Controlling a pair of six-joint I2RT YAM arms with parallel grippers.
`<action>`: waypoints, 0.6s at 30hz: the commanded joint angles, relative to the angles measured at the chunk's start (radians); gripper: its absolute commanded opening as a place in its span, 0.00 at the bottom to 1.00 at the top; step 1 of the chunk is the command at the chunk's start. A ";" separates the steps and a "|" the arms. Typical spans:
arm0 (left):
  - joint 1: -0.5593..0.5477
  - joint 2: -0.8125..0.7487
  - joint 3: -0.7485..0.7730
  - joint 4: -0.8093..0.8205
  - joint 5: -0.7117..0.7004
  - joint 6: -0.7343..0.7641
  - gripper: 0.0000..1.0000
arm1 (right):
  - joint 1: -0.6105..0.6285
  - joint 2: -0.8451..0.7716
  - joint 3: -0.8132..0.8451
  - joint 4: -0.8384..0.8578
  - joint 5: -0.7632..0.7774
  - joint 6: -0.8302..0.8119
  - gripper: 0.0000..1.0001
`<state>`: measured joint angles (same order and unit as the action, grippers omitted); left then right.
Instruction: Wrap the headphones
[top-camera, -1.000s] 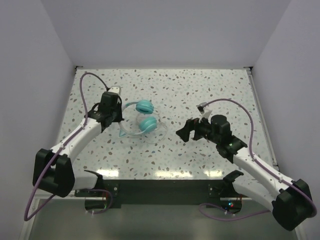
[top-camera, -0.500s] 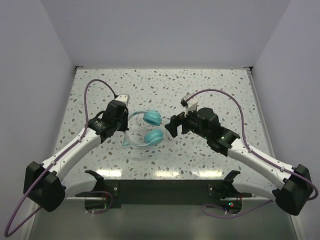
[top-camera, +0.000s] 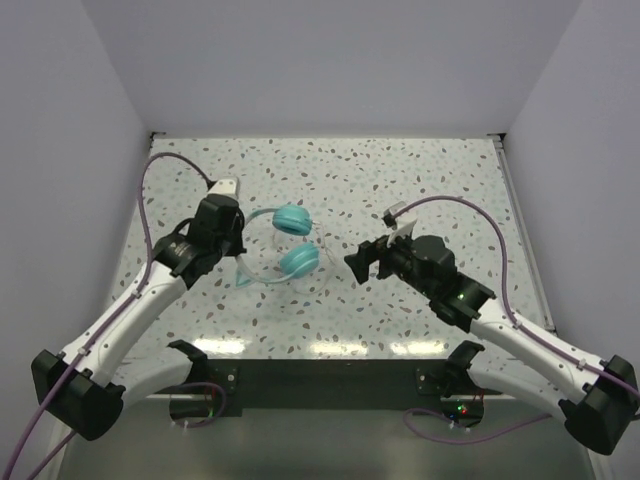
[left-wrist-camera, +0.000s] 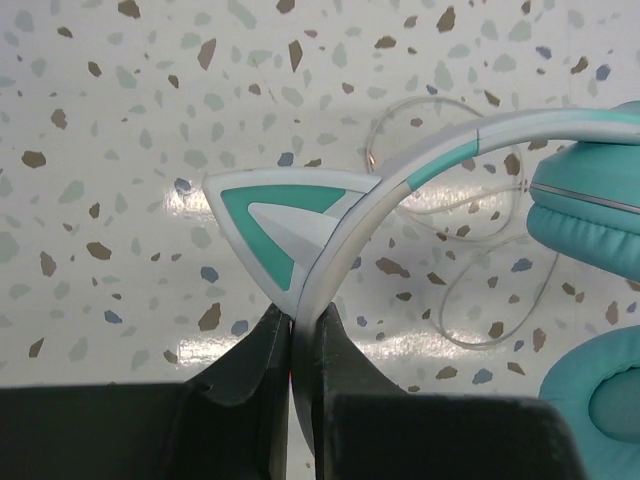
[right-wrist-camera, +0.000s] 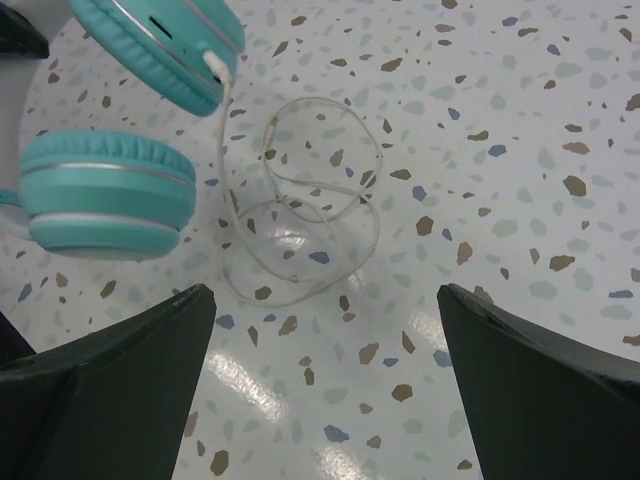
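The turquoise headphones (top-camera: 296, 261) are held up above the table, left of its middle, with a second earcup (top-camera: 290, 217) just behind. My left gripper (top-camera: 238, 250) is shut on the thin white-and-teal headband (left-wrist-camera: 420, 170), pinched between the jaws in the left wrist view (left-wrist-camera: 303, 320), next to a teal triangular ear piece (left-wrist-camera: 280, 215). The thin whitish cord (right-wrist-camera: 300, 220) lies in loose loops on the table beside the earcups (right-wrist-camera: 110, 190). My right gripper (top-camera: 358, 262) is open just right of the headphones; in its wrist view (right-wrist-camera: 325, 290) nothing is between the fingers and the cord loops lie ahead of it.
The speckled terrazzo table (top-camera: 420, 180) is walled by plain panels at the back and sides. Purple arm cables (top-camera: 160, 170) arch over both arms. A dark bar (top-camera: 330, 375) with the arm mounts runs along the near edge.
The left gripper first drew the headphones to the right, then back left and slightly away. The right gripper came in close to the earcups, then backed off a little to the right, staying open.
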<state>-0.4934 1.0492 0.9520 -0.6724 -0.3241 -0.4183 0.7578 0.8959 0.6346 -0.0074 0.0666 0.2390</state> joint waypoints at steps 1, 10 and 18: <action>0.001 -0.028 0.178 0.001 -0.036 -0.066 0.00 | 0.000 -0.095 -0.059 0.096 0.075 0.026 0.98; 0.001 0.020 0.537 -0.104 0.002 -0.080 0.00 | 0.000 -0.017 -0.014 0.265 -0.008 0.063 0.96; 0.001 0.098 0.787 -0.147 0.048 -0.114 0.00 | 0.002 0.150 0.000 0.446 -0.105 0.128 0.94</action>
<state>-0.4934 1.1133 1.6238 -0.8383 -0.3199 -0.4778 0.7574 0.9783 0.6006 0.2626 0.0246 0.3229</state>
